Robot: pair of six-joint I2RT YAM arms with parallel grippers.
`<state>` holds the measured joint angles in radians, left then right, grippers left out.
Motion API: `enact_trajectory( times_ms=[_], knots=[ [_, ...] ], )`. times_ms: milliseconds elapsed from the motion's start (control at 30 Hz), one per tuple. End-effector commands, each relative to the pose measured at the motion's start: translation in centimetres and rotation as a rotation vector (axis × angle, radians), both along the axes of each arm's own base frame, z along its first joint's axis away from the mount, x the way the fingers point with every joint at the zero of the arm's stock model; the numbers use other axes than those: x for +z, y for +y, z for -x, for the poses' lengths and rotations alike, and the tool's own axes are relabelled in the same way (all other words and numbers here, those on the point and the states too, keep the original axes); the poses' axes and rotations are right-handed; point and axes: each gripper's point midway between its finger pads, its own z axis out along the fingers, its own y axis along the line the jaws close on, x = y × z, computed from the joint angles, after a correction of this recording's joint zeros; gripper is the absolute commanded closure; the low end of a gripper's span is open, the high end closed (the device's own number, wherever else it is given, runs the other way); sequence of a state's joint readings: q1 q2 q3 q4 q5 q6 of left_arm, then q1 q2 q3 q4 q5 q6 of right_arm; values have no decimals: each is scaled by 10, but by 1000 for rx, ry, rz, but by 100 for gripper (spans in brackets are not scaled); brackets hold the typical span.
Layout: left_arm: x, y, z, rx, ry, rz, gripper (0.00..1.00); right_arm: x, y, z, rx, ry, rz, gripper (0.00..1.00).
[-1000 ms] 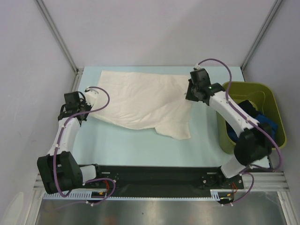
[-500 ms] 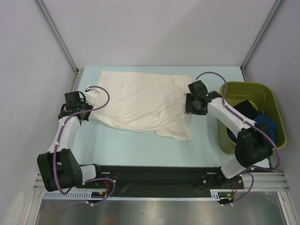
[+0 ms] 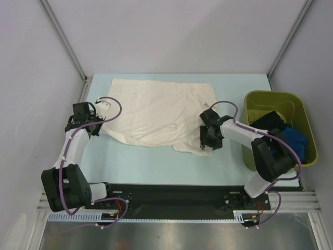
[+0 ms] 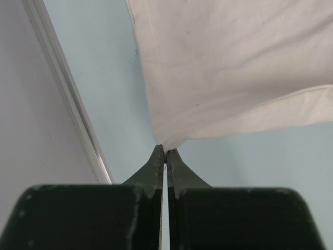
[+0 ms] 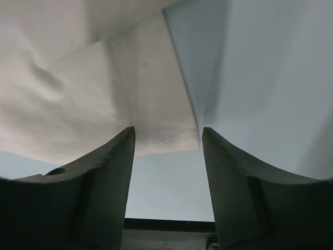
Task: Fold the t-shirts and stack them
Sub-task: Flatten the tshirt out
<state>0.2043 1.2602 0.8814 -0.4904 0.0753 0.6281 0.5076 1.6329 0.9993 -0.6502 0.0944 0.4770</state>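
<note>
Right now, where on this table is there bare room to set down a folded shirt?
Bare table: the near strip between cream t-shirt and black base rail; the far corner beside the olive-green bin. The middle is crowded.

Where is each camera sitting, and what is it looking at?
Top: above and behind, looking down at both arms, table, cream t-shirt, green bin.
Left wrist: on the left arm, facing its left gripper, shut on the t-shirt's corner.
Right wrist: looks down through the open right gripper at the t-shirt's corner.
All three share the t-shirt.
</note>
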Motion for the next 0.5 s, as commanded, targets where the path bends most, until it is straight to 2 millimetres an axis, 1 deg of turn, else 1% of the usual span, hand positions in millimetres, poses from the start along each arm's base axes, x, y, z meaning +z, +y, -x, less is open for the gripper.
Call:
enact_trajectory(
  times_ms=[0, 67, 100, 133, 200, 233, 267, 300, 333, 367, 400, 433, 467],
  knots=[
    [27, 1, -7, 0, -64, 5, 100, -8, 12, 12, 4, 26, -53, 44],
    [29, 0, -7, 0, -71, 6, 100, -14, 9, 17, 1, 41, -46, 50],
    [30, 0, -7, -1, -73, 9, 100, -20, 7, 21, -1, 52, -40, 51],
    [31, 0, -7, -1, -73, 8, 100, -21, 7, 22, 0, 56, -41, 57],
    [32, -1, -6, -2, -75, 12, 100, -22, 8, 25, 4, 61, -49, 72],
    [33, -1, -5, -3, -70, 14, 100, -17, 8, 24, 0, 49, -59, 79],
    [35, -2, -4, -5, -73, 17, 100, -13, 7, 26, -1, 47, -56, 92],
    [36, -3, -3, -7, -73, 18, 100, -8, 6, 26, -3, 40, -57, 99],
    [36, -5, 0, -17, -61, 24, 100, 6, 7, 24, -5, 8, -74, 100],
    [36, -6, 3, -19, -56, 26, 100, 13, 5, 25, -11, 0, -78, 100],
    [38, -8, 10, -26, -48, 27, 100, 20, 1, 35, -14, 22, -70, 100],
    [38, -11, 15, -45, -36, 27, 100, 31, 0, 39, -19, 13, -85, 100],
    [38, -13, 21, -60, -26, 27, 100, 51, -3, 51, -31, 5, -109, 100]
  ],
)
